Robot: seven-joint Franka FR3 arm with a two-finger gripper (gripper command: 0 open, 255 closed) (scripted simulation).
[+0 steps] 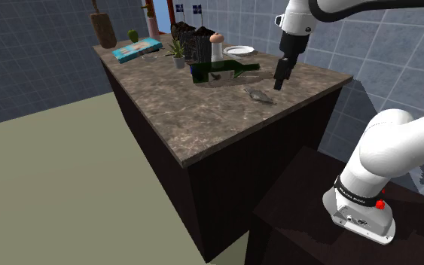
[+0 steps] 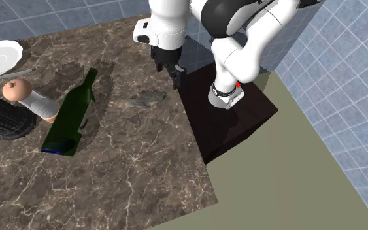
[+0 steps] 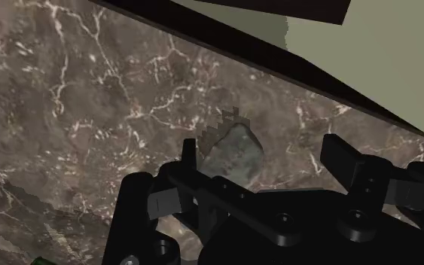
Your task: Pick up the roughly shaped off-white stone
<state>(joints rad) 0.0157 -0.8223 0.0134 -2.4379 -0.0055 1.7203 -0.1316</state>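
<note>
A home kitchen: a dark marbled counter [image 1: 202, 128] runs below blue-grey tiled walls [image 1: 383, 53]. On it, beyond the gripper [image 1: 279, 86], are a white plate [image 1: 239, 51], a green bottle [image 1: 221, 71] on its side, a pepper mill [image 1: 216, 47], a potted plant [image 1: 178, 53] and a book [image 1: 136, 50].

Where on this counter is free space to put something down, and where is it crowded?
Free: the wide marble stretch from the green bottle and the stone to the near end of the counter. Crowded: the far end, with plant, book and plate.
</note>
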